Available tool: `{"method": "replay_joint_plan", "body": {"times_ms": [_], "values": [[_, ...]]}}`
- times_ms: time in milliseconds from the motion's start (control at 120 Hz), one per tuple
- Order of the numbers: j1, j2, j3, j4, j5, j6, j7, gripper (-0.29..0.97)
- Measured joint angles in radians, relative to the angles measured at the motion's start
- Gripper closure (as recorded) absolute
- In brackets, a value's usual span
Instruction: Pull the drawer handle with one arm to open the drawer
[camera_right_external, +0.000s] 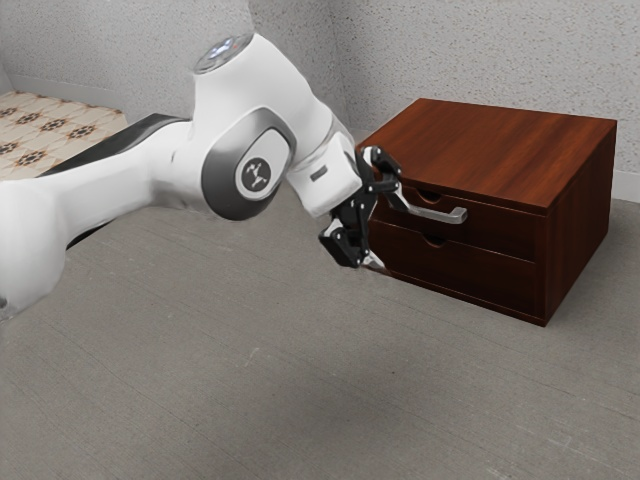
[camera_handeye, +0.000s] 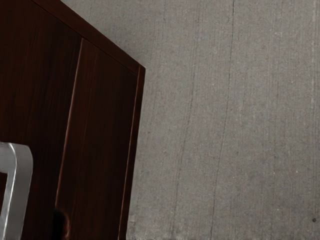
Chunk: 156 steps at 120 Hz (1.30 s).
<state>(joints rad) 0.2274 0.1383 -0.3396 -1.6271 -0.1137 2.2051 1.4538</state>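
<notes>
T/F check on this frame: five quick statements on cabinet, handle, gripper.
1. The cabinet has two drawers, one above the other. True.
2. The silver handle sits on the lower drawer. False: it is on the upper drawer.
3. The gripper is at the silver handle's end toward the exterior view's left. True.
4. The cabinet is white. False: it is dark reddish-brown wood.
5. The gripper hovers above the cabinet's top. False: it is in front of the drawer fronts, at handle height.
</notes>
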Motion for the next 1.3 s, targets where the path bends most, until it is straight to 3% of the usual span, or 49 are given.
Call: {"method": "replay_joint_plan", "body": {"times_ms": [342, 450, 533, 1300], "values": [[-0.041, 0.114, 0.055, 0.107, 0.016, 0.001, 0.011, 0.00], [-0.132, 0.146, 0.154, 0.144, 0.022, -0.002, 0.014, 0.00], [-0.155, 0.155, 0.183, 0.156, 0.023, -0.005, 0.015, 0.00], [-0.165, 0.242, 0.192, 0.259, 0.026, -0.016, 0.021, 0.00]]}}
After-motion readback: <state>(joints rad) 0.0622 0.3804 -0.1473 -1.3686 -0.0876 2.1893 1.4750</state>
